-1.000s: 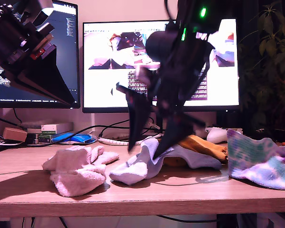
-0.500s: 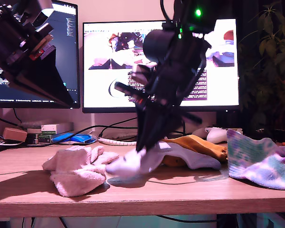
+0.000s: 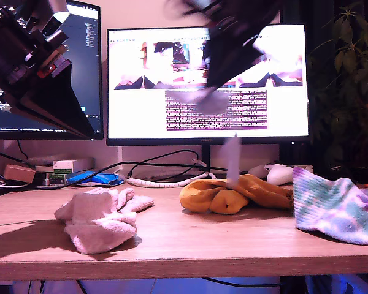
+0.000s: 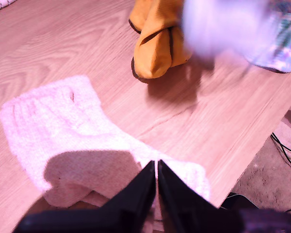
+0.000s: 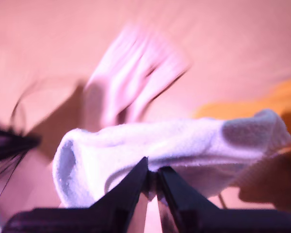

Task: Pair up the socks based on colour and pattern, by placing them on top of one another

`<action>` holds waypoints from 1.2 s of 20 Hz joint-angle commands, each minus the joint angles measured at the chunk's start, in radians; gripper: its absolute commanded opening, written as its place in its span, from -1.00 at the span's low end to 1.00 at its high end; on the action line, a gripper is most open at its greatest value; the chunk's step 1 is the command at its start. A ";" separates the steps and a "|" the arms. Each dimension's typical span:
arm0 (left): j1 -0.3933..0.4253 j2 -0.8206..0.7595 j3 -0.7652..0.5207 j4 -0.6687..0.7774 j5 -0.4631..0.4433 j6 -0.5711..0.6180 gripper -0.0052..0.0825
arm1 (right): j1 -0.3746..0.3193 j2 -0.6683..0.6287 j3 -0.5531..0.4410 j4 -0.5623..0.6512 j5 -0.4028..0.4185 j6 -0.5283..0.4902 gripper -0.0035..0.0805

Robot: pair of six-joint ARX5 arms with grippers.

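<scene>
Exterior view showed my second gripper raised before the monitor, jaws clamped on the white sock, blurred, my first gripper jaws together over the pink socks, mustard socks at table centre, tie-dye sock at three o'clock.

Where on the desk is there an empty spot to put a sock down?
In the exterior view, the biggest bare wood lies between the pink socks and the mustard-yellow socks, running to the desk's front edge. A narrower strip runs in front of the yellow socks toward the tie-dye sock. The back is crowded with cables, boxes and monitors.
</scene>
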State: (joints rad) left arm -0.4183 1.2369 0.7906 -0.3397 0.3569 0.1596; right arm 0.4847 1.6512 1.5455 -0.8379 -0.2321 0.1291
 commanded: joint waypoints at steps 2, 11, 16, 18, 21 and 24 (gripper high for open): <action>0.000 -0.007 -0.025 -0.004 0.000 -0.002 -0.93 | -0.109 -0.001 -0.012 -0.045 0.029 -0.009 -0.95; 0.000 -0.007 -0.025 -0.005 0.001 0.014 -0.93 | -0.396 -0.008 -0.012 -0.271 0.086 -0.128 -0.95; 0.000 -0.007 -0.025 -0.004 0.001 0.024 -0.93 | -0.478 -0.008 -0.012 -0.406 0.291 -0.266 -0.95; 0.000 -0.007 -0.026 -0.004 0.001 0.024 -0.93 | -0.490 -0.007 -0.012 -0.439 0.325 -0.308 -0.95; 0.000 -0.007 -0.025 -0.004 0.001 0.024 -0.93 | -0.499 0.005 -0.012 -0.405 0.340 -0.359 -0.95; 0.000 -0.007 -0.025 -0.005 0.001 0.024 -0.93 | -0.499 0.054 -0.012 -0.401 0.340 -0.458 -0.95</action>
State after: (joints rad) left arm -0.4183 1.2369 0.7906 -0.3466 0.3573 0.1791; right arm -0.0177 1.6604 1.5455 -1.2354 0.1059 -0.2996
